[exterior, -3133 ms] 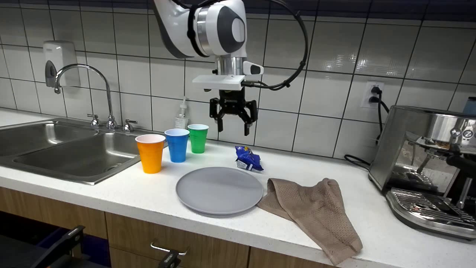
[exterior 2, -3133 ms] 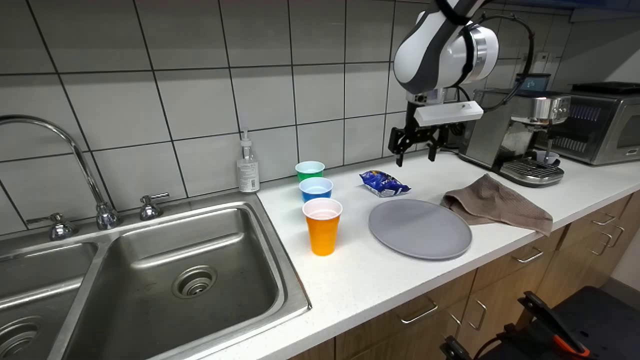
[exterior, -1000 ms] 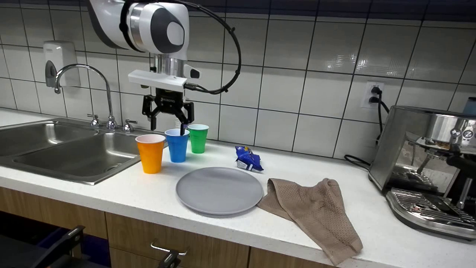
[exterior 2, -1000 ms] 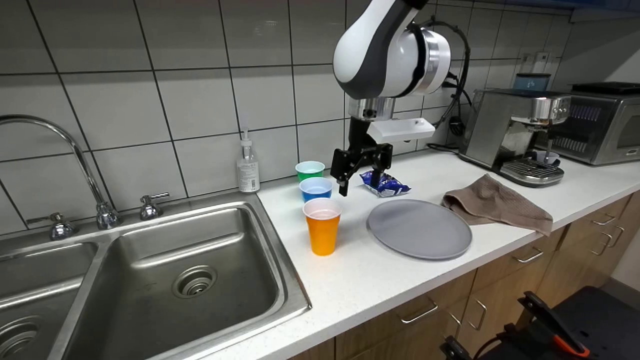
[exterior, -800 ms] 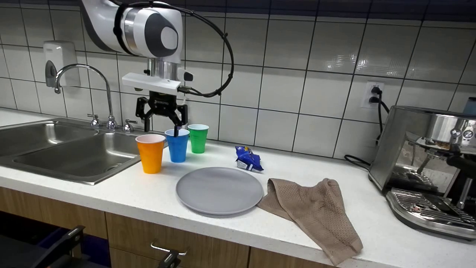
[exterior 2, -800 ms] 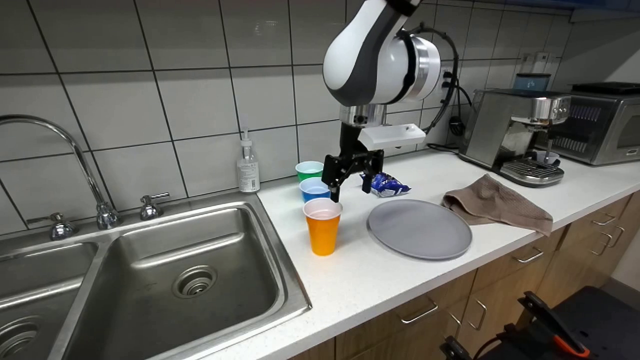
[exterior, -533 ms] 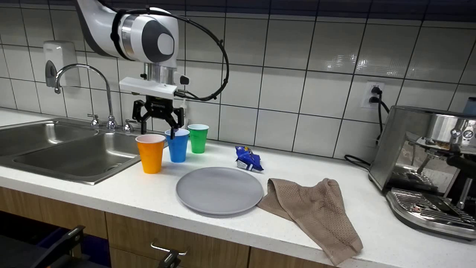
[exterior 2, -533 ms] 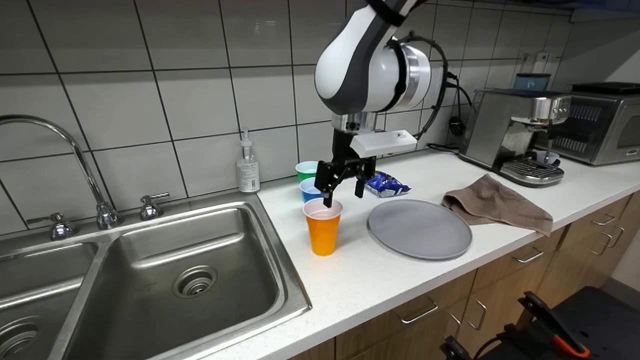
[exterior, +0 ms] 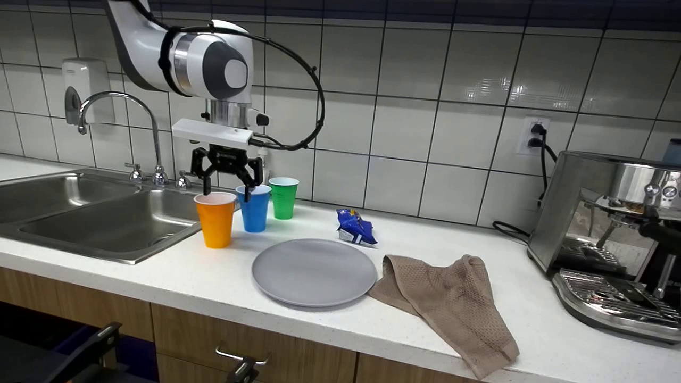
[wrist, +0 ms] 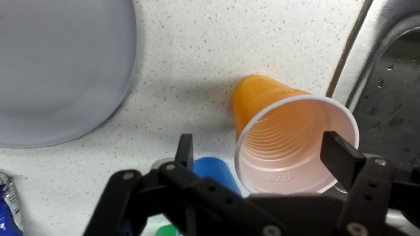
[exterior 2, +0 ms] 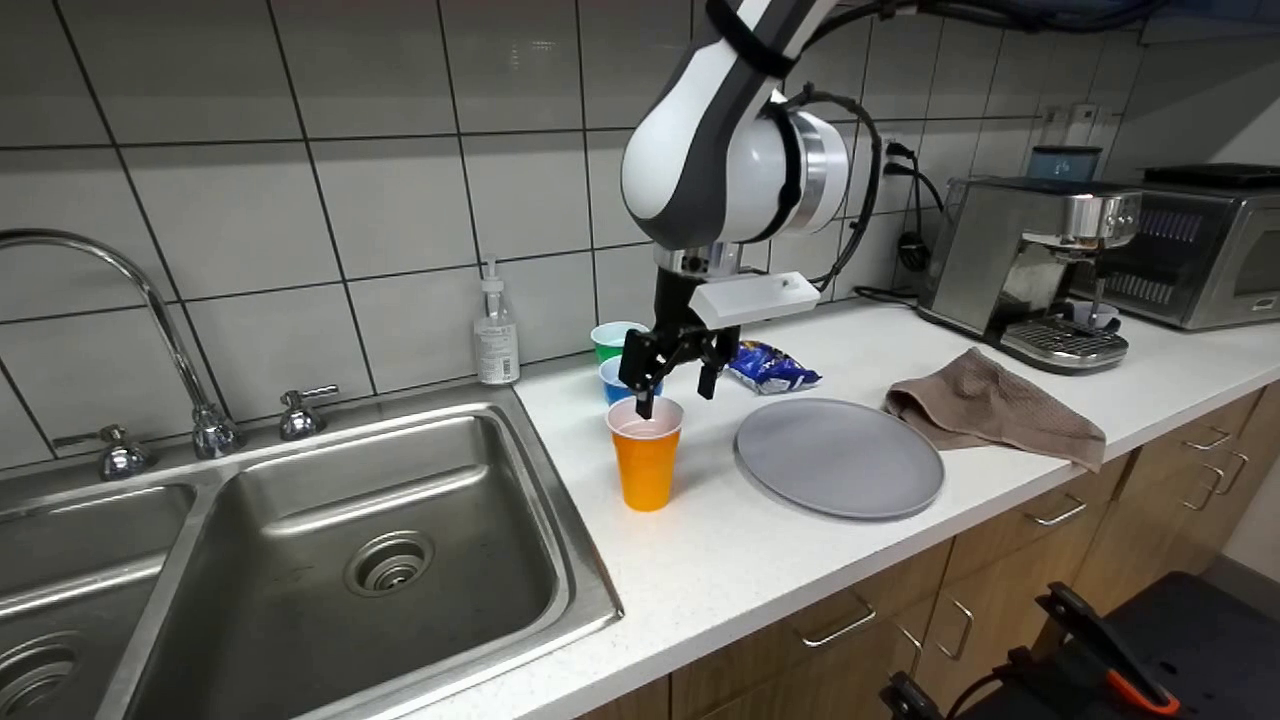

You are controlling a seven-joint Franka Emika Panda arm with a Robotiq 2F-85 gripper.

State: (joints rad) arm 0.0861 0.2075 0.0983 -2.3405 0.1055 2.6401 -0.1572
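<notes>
Gripper: positioned above orange cup; jaws spread wide; in wrist view, one finger seen over cup's mouth, other outside rim; contact cannot be told
Orange cup: stood upright on white counter, just beside sink
Blue cup, green cup: lined up past it toward tiled wall
Grey plate: laid flat on counter, near cups
Blue snack bag, brown towel: placed just beside plate

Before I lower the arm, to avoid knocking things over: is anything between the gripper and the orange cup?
Nothing visible stands between the gripper and the orange cup; one fingertip overlaps its opening in the wrist view. The blue cup stands close by, partly hidden by the gripper.
</notes>
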